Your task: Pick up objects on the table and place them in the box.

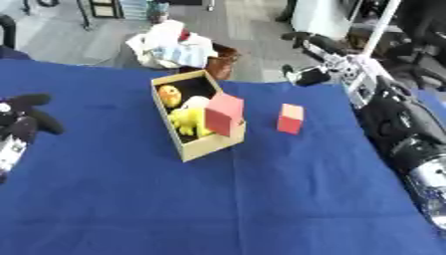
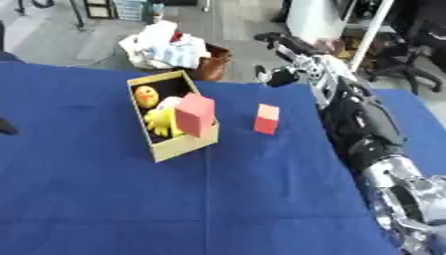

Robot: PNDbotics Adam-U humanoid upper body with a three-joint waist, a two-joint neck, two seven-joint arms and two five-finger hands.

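One red block (image 1: 290, 118) stands on the blue tablecloth (image 1: 261, 199) beside my cardboard box (image 1: 207, 145) — right hand (image 1: 306, 74) empty, fingers relaxed; left hand (image 1: 22, 117) fingers loosely spread.

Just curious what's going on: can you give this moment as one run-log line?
box: holds yellow toys, pink block on its rim | red block: on blue table | right hand: raised, holds nothing | left hand: idle

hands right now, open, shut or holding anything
Left hand: at the left edge over the blue table, holding nothing; fingers cannot be told.
Right hand: raised beyond the table's far edge, holding nothing; fingers open.
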